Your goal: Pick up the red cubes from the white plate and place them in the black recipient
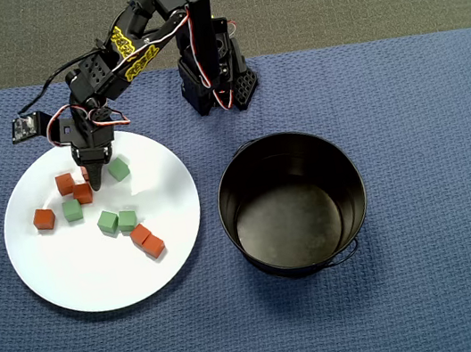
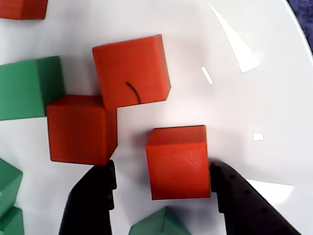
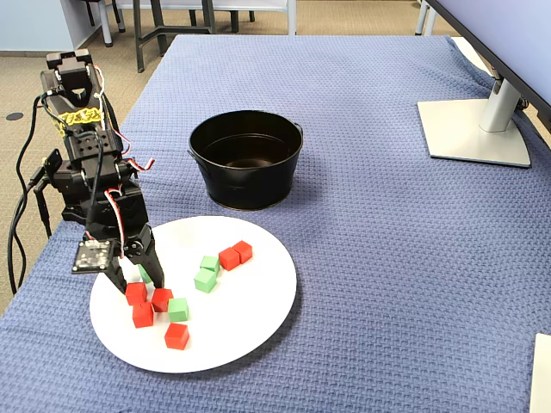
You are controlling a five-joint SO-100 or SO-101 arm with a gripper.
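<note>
A blue woven cloth (image 3: 387, 258) covers the table. On the white plate (image 1: 80, 274) the gripper (image 2: 161, 183) stands spread around one red cube (image 2: 177, 162) — matte orange-red, seemingly not yet squeezed. The black recipient (image 1: 292, 202) sits empty beside the plate.

No words, numbers or brand names can be read in any view. Yellow tape (image 1: 135, 52) with small black marks is seen wrapped on the robot arm (image 1: 121, 59) in the overhead view, at about 11 o'clock, but the marks are too small to be read. The same tape is seen in the fixed view at 9 o'clock. A thin dark curved line is seen on one red cube (image 2: 131, 71) in the wrist view; it is not a letter.
</note>
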